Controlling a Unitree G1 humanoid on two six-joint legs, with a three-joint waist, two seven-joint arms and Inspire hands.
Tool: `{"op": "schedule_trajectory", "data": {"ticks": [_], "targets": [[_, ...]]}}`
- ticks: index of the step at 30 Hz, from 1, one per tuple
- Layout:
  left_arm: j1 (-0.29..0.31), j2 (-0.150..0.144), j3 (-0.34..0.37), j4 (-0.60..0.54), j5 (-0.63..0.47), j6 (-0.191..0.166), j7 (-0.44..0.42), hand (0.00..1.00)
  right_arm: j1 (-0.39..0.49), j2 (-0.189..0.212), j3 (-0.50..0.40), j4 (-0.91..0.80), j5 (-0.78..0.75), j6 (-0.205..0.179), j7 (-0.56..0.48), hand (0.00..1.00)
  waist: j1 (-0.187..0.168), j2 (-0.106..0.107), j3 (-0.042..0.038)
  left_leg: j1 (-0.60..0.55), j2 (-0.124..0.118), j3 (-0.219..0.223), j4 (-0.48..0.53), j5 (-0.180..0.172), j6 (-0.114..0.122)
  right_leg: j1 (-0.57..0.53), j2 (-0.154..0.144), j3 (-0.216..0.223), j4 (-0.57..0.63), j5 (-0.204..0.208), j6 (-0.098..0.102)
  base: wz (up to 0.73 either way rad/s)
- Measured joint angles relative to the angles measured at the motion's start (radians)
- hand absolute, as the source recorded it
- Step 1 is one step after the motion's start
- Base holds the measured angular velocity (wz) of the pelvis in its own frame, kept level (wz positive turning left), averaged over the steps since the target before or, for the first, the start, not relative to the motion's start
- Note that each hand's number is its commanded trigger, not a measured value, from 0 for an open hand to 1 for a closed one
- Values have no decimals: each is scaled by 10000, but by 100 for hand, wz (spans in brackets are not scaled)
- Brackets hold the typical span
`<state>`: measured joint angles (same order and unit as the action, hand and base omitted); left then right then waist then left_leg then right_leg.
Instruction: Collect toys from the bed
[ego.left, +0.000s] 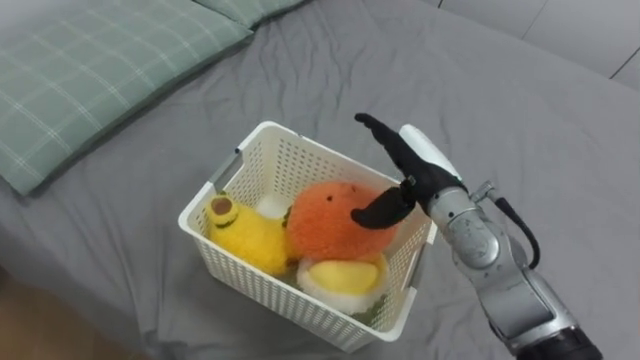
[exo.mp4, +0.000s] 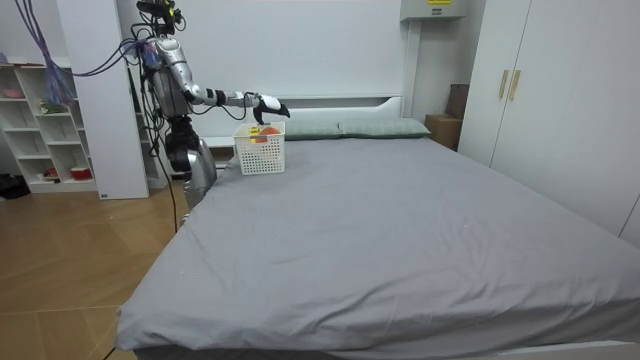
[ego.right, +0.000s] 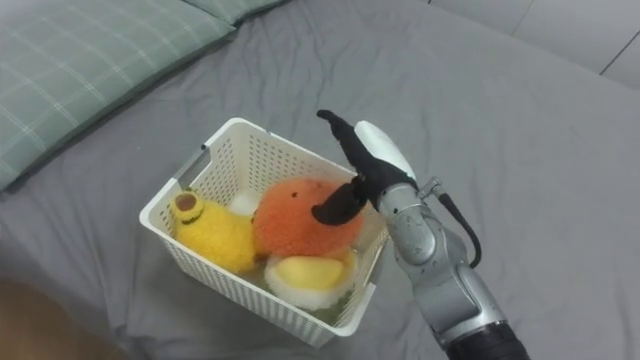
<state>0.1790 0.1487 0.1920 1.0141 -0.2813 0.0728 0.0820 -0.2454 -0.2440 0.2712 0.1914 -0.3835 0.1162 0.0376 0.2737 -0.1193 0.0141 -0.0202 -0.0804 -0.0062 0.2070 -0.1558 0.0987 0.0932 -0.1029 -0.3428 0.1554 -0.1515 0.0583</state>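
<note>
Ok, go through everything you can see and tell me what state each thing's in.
right hand: open, fingers straight, over the basket, holding nothing
basket: upright on the bed, toys inside
orange plush toy: in the basket, on top
yellow plush toy: in the basket, left side
yellow and white plush toy: in the basket, partly under the orange one
pillow: flat on the bed

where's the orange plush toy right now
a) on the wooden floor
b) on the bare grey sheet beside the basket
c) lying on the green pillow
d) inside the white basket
d: the orange plush toy sits inside the white basket, next to a yellow plush, and the right hand hovers over it with its fingers straight.
</note>
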Motion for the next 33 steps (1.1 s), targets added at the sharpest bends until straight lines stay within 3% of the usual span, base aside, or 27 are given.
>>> {"op": "schedule_trajectory", "data": {"ticks": [3, 6, 8, 10, 12, 17, 21, 25, 27, 31, 33], "targets": [[82, -10, 43, 56, -34, -79, 2, 0, 337, 5, -552, -213, 790, -377, -474, 0, -271, 50, 0, 120, -4, 31, -4, -11, 24, 93, -3, 98, -9, 5, 8, -4], [172, -25, 240, 98, 9, -149, 3, 0, 1246, 4, -1752, -978, 2635, -830, -1346, 0, -740, 176, -6, 238, 44, 347, -44, -54, 61, 88, 12, 430, -15, 16, 27, -24], [267, -53, 434, 171, 6, -263, 3, 0, 1660, 1, -2480, -1153, 3448, -985, -1591, 0, -1168, 299, -71, 353, 59, 515, -103, -70, 83, 103, 18, 656, 7, 28, 47, -35], [384, -58, 557, 273, -28, -372, 3, 0, 1846, -17, -3326, -1158, 4499, -1051, -1945, 0, -1451, 493, -84, 534, 123, 860, -202, -140, 107, 67, 38, 974, 121, 33, 55, -51], [583, -32, 623, 293, -49, -466, 20, 0, 2133, -71, -4336, -1108, 5542, -1094, -2724, 0, -1960, 643, -149, 717, 167, 1137, -315, -188, 105, 101, 68, 1241, 167, 37, 64, -41], [587, -45, 621, 278, -1, -604, 33, 0, 2547, -89, -5626, -448, 6829, -1381, -3795, 0, -2958, 579, -153, 846, 288, 1486, -393, -233, 41, -44, 171, 1557, 314, 44, 48, -25], [700, -36, 648, 155, -137, -514, 286, 0, 2853, -94, -6478, 210, 8193, -1426, -4390, 0, -3334, 470, -163, 876, 469, 1983, -395, -338, -52, -221, 349, 2030, 298, 107, -54, -38], [878, -7, 647, 153, -293, -514, 529, 0, 3607, -89, -6606, 1318, 9065, -1597, -4721, 0, -3542, 447, -148, 960, 549, 2092, -421, -378, -114, -215, 433, 2121, 279, 116, -68, -11], [929, -45, 587, 157, -328, -483, 638, 0, 3693, -86, -6614, 3140, 9418, -1660, -4697, 0, -3606, 558, -114, 965, 571, 2176, -425, -413, -124, -211, 459, 2193, 279, 117, -71, -11], [920, -114, 407, 248, -318, -491, 667, 0, 4094, 124, -6400, 6443, 9197, -1669, -4321, 0, -3605, 672, -147, 943, 573, 2108, -396, -442, -123, -204, 460, 2175, 280, 114, -74, 2], [922, -226, 389, 345, -325, -494, 668, 0, 4376, 256, -6058, 7810, 8865, -1620, -4077, 0, -3521, 758, -105, 984, 587, 2220, -421, -465, -136, -219, 486, 2352, 286, 110, -78, -17]]}}
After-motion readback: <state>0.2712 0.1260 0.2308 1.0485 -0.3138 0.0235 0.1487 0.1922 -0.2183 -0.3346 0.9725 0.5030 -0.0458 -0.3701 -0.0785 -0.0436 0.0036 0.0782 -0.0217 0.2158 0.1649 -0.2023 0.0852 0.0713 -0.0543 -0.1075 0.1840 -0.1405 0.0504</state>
